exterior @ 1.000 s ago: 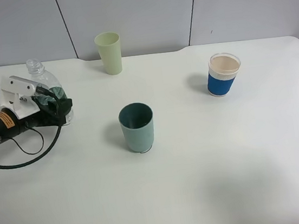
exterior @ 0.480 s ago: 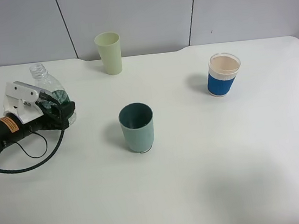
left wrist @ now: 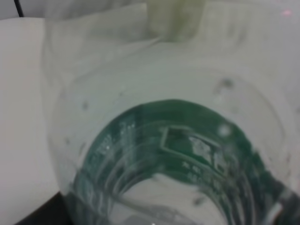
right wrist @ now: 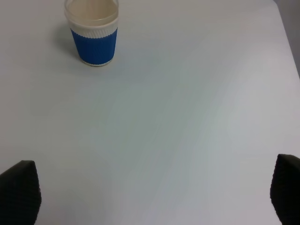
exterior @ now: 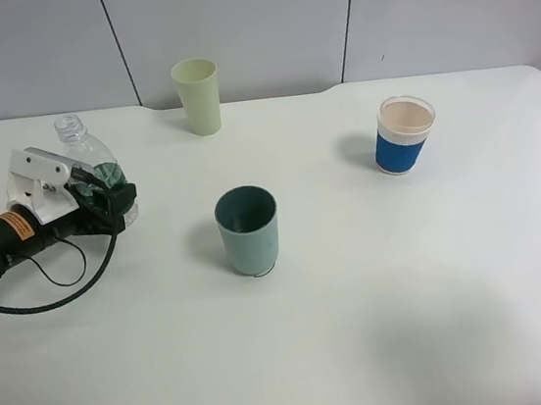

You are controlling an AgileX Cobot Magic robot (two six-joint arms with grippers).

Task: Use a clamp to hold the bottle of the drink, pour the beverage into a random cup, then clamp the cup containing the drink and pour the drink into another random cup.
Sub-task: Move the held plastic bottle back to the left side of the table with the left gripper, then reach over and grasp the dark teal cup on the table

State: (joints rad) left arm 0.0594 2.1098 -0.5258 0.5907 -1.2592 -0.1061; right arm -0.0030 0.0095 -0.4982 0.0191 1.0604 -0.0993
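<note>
At the table's left, the clear capless bottle (exterior: 79,147) with a green label stands nearly upright. My left gripper (exterior: 108,196) is shut on its lower body, reaching in from the left edge. The left wrist view is filled by the bottle (left wrist: 173,140), with drops on its wall. The teal cup (exterior: 248,230) stands mid-table, to the right of the bottle and apart from it. The blue-sleeved white cup (exterior: 405,134) stands at the right. My right gripper (right wrist: 152,197) is open, with the blue-sleeved cup (right wrist: 92,33) well beyond it and its fingertips (right wrist: 18,192) at the frame's corners.
A pale yellow-green cup (exterior: 197,95) stands at the back near the wall, also seen blurred behind the bottle as the pale cup (left wrist: 176,18). A black cable (exterior: 54,288) loops on the table below the left arm. The white table (exterior: 394,326) runs wide in front.
The left gripper and the bottle shifted slightly down and to the right early on, and the bottle came a little more upright. Since then they have held still. The cups have not moved.
</note>
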